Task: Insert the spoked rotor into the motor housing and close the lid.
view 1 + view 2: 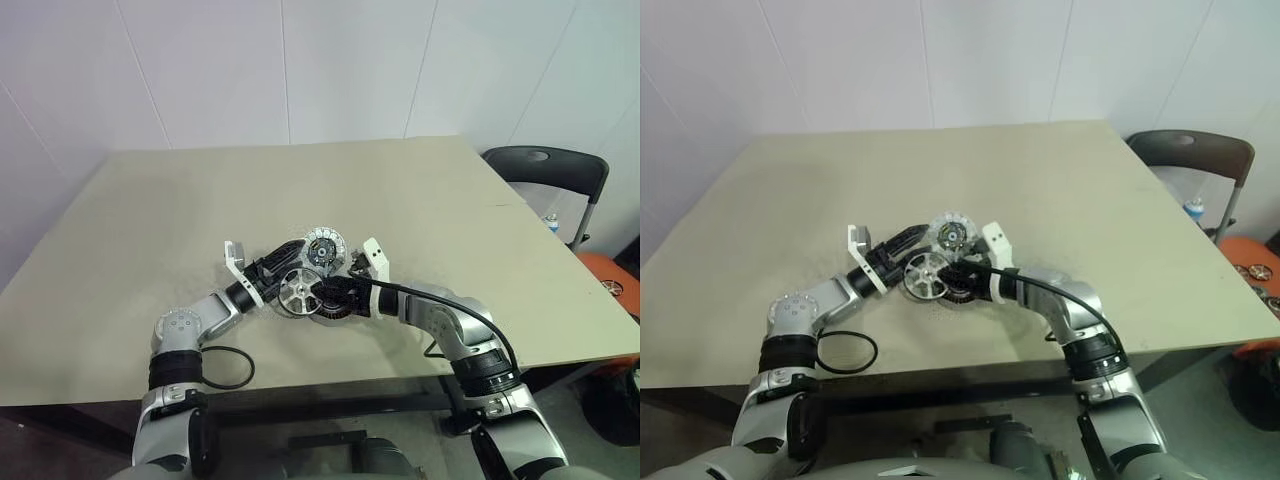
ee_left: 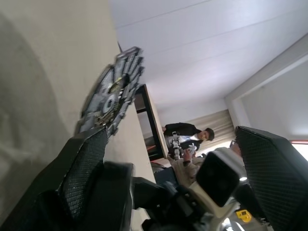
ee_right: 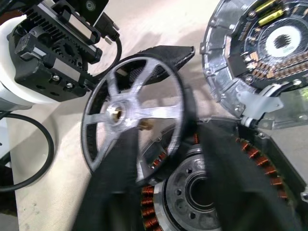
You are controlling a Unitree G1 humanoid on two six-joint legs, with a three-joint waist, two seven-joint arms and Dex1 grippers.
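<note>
Silver-grey jointed arms with black bands at the elbows and white wrist blocks. Black two-fingered left gripper (image 1: 283, 262) and right gripper (image 1: 322, 294), pads finely textured. Black cable looped along the right forearm.

Head stereo pair overlooks table (image 1: 420, 200); wrist cameras close on lid (image 3: 260, 53).

A plain test room or lab. Bare white panelled walls (image 1: 300, 70) surround a beige table (image 1: 420, 220); a dark folding chair (image 1: 550, 180) stands beside it. A person (image 2: 185, 137) stands at the back.
</note>
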